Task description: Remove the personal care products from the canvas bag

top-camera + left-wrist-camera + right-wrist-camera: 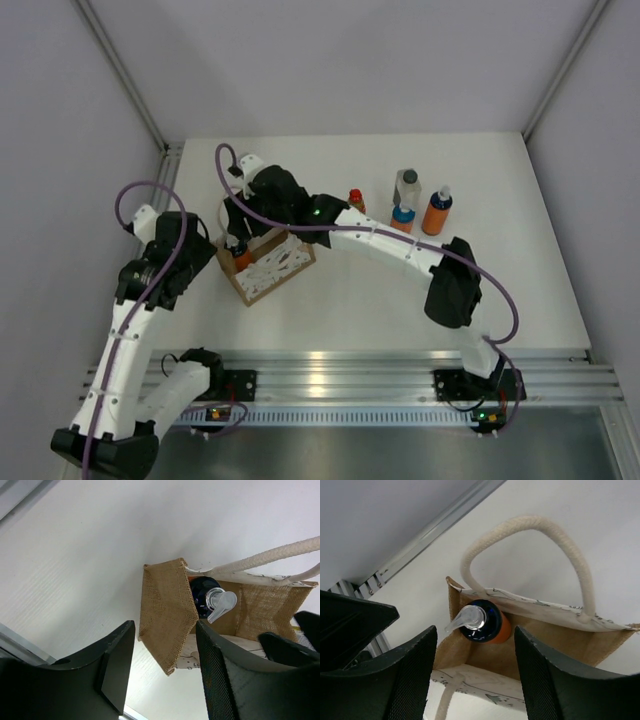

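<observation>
The canvas bag [272,268] stands open left of centre. One orange bottle with a clear pump cap [484,622] stands inside it, at the left end; it also shows in the left wrist view [209,600]. My right gripper [240,222] hangs open just above the bag, jaws on either side of that bottle [239,256]. My left gripper [165,652] is open at the bag's left end wall [167,612], not closed on it. The yellow bottle [355,200], clear bottle [406,184], blue-capped orange bottle [403,217] and white-capped orange bottle [437,211] stand on the table.
The bag's white loop handles [530,530] arch over its opening. A metal rail [445,517] runs along the table's left edge, close to the bag. The left gripper's body [350,630] sits close beside the right one.
</observation>
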`<state>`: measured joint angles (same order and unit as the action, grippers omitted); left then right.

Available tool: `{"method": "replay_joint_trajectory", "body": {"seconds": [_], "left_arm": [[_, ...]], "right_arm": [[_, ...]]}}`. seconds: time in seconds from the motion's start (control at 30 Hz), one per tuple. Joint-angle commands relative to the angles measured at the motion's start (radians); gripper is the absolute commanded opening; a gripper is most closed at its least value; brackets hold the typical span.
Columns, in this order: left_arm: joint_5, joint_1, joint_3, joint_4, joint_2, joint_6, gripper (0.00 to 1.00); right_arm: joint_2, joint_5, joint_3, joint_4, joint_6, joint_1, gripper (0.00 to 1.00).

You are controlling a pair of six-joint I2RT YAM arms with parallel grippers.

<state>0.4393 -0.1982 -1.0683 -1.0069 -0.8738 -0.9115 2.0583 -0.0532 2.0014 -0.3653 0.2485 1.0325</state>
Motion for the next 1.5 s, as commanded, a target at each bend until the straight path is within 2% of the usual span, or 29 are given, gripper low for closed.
{"method": "replay_joint_trajectory", "body": {"seconds": [0.0, 0.33, 0.5, 0.77, 0.83, 1.13, 1.3, 1.47], "left_arm": [[0.073, 0.002, -0.045, -0.03, 0.062, -0.026, 0.57], [0.069, 0.002, -0.029, -0.059, 0.131, -0.033, 0.58], [0.047, 0.002, -0.019, -0.065, 0.134, -0.026, 0.58], [0.006, 0.002, -0.007, -0.065, 0.133, -0.013, 0.58], [-0.001, 0.002, -0.005, -0.065, 0.134, -0.009, 0.58], [-0.013, 0.002, -0.018, -0.064, 0.131, 0.002, 0.58], [-0.019, 0.002, -0.015, -0.065, 0.133, 0.006, 0.59], [-0.019, 0.002, -0.016, -0.067, 0.136, 0.008, 0.59]], "right_arm": [[0.035, 0.148, 0.071, -0.05, 0.067, 0.066, 0.61], [0.177, 0.228, 0.256, -0.142, 0.061, 0.1, 0.59], [0.198, 0.271, 0.257, -0.156, 0.032, 0.11, 0.57], [0.217, 0.271, 0.275, -0.153, -0.012, 0.112, 0.34], [0.217, 0.268, 0.28, -0.152, -0.021, 0.112, 0.33], [0.223, 0.245, 0.27, -0.149, -0.04, 0.112, 0.29], [0.22, 0.242, 0.251, -0.149, -0.041, 0.115, 0.34], [0.221, 0.245, 0.235, -0.149, -0.049, 0.118, 0.32]]}}
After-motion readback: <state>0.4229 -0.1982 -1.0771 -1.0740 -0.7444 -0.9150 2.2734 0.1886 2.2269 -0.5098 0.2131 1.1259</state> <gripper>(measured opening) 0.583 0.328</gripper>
